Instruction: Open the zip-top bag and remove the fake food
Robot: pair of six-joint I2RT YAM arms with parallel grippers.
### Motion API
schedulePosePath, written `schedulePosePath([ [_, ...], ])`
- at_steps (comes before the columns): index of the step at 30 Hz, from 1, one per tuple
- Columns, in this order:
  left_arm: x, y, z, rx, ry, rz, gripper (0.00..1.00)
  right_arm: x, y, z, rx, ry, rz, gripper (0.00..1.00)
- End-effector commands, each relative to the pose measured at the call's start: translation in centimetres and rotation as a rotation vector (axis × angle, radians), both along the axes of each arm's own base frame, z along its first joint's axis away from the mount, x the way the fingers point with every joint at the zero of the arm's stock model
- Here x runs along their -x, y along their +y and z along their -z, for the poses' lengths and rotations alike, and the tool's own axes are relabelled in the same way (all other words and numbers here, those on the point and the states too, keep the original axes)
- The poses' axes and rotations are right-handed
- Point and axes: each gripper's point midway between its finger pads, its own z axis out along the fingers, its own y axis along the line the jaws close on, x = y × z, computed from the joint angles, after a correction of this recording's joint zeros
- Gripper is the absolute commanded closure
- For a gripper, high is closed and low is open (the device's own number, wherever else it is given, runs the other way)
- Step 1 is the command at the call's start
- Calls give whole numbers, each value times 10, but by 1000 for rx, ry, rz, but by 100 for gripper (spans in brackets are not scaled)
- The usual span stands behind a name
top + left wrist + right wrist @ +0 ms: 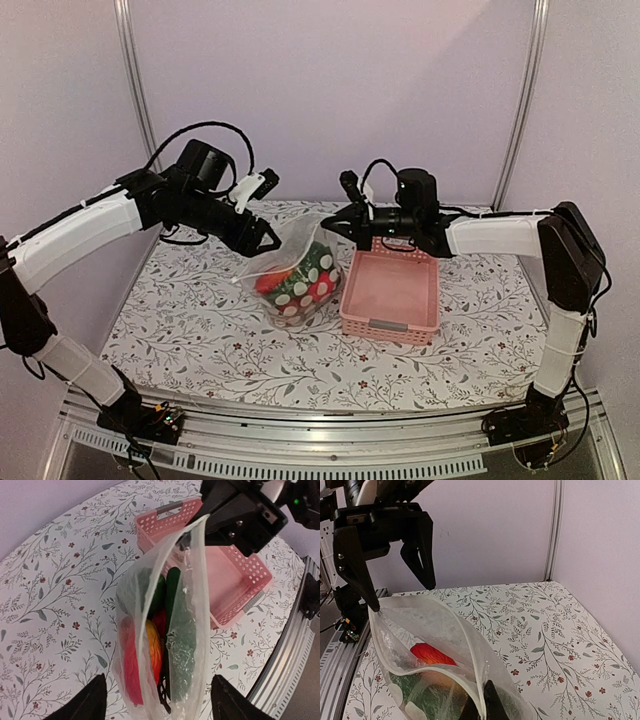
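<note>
The transparent zip-top bag (292,262) hangs between my two grippers over the table, its mouth spread open. Fake food fills it: red and orange pieces (150,655), a green cucumber (172,587), and a red piece (432,655) in the right wrist view. My right gripper (332,226) is shut on the bag's zip rim (479,680). My left gripper (266,240) is open with its fingers wide apart on either side of the bag (187,630). Neither left fingertip (374,607) touches the bag's far corner.
The pink slotted basket (390,322) stands just right of the bag, under my right gripper, with nothing in it; it also shows in the left wrist view (150,527). The table has a floral cloth (200,320). A metal rail (300,440) runs along the near edge.
</note>
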Motion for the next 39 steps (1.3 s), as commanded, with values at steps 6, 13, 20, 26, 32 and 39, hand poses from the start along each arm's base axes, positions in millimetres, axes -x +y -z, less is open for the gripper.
schedulePosePath([
  [6,-29,-2,21,-92,24,-69,48,18,-4,-17,-7,-37,-33,100],
  [13,-30,-3,31,-71,79,-67,96,18,-5,-16,-3,-40,-20,100],
  [20,-14,7,5,80,83,-155,100,0,17,-36,-74,-26,-7,100],
  [26,-8,40,-15,178,93,-391,100,-1,62,-44,-144,8,-66,100],
  [32,8,50,-18,232,131,-449,100,5,104,-38,-229,120,-125,98],
  [39,10,44,4,260,185,-473,100,-2,117,2,-218,251,-104,94],
])
